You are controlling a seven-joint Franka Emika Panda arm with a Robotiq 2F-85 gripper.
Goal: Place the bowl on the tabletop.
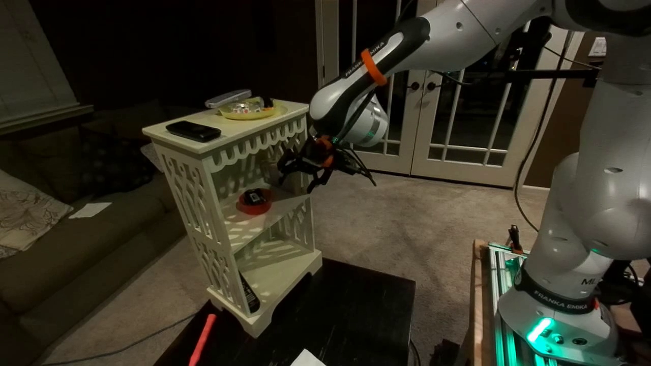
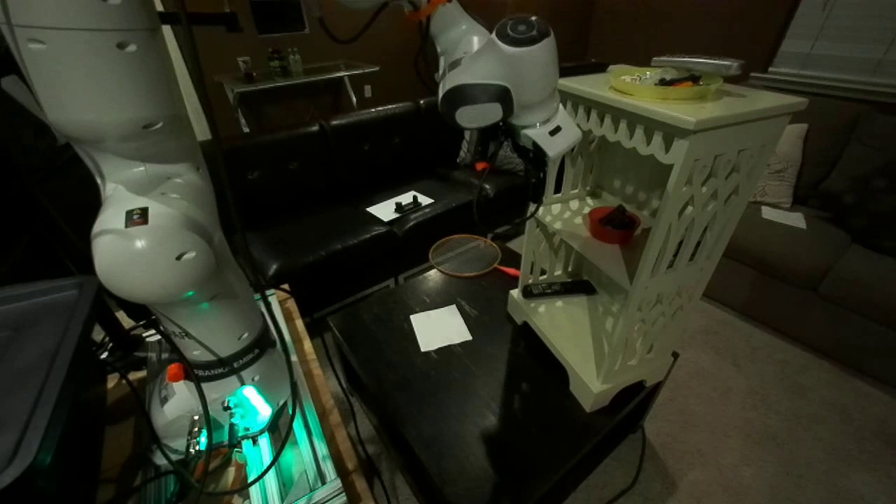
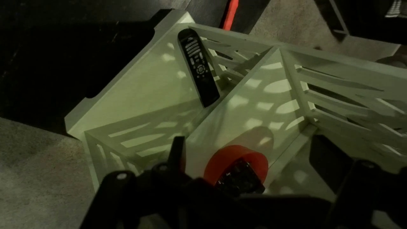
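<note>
The small red bowl point(image 1: 254, 209) stands upright on the middle shelf of the cream shelf unit, with a dark object in it. It also shows in an exterior view point(image 2: 603, 232) and in the wrist view point(image 3: 222, 157). My gripper point(image 1: 296, 183) is open and empty, above and in front of the middle shelf, apart from the bowl. In the wrist view the gripper's fingers point(image 3: 248, 141) are spread wide, with the bowl beyond and between them; its near side is hidden by the gripper. The black tabletop point(image 1: 356, 310) lies under the shelf unit and also shows in an exterior view point(image 2: 448, 399).
The shelf unit point(image 2: 707, 217) has lattice sides and a scalloped top edge above the opening. A remote point(image 3: 198, 68) lies on its bottom shelf. A yellow dish point(image 1: 249, 114) and a black object point(image 1: 193, 130) are on top. A paper point(image 2: 441, 327) and a racket point(image 2: 465, 255) lie on the tabletop.
</note>
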